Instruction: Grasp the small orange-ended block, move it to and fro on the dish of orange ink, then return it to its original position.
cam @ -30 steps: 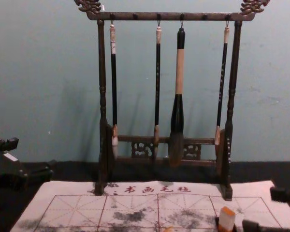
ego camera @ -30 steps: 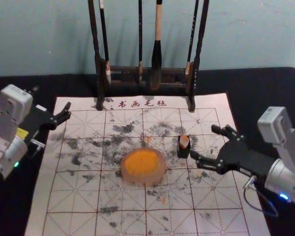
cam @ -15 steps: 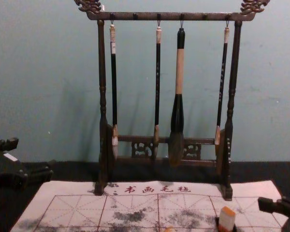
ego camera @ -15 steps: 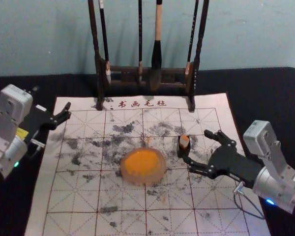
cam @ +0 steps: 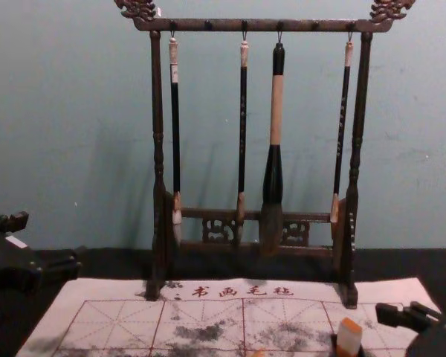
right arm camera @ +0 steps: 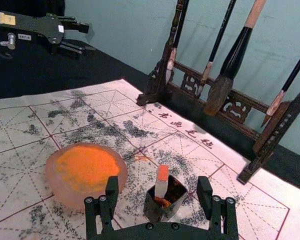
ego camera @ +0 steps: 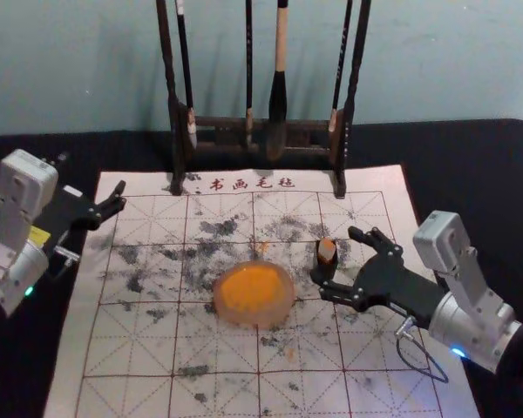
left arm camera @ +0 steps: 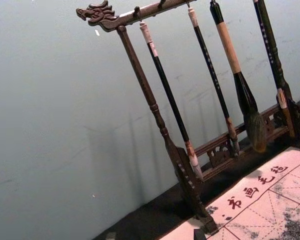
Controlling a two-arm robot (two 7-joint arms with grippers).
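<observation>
Right of the dish (ego camera: 287, 305), block (right arm camera: 161, 181) is poking from black cup (right arm camera: 155, 209), likely for grip access; right gripper (ego camera: 337, 258) is facing it, left gripper (ego camera: 91, 172) sitting left of dish, both jaws spread

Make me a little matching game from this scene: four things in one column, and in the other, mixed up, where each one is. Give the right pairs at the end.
Things
1. Orange-ended block
2. Ink dish
3. Right gripper
4. Left gripper

Places and states
A. Flat on the calligraphy mat, bearing orange ink
B. By the mat's far left corner, away from the ink
C. Standing in a small dark holder
D. Open, reaching in from the right toward the holder

Right pairs: 1-C, 2-A, 3-D, 4-B
</observation>
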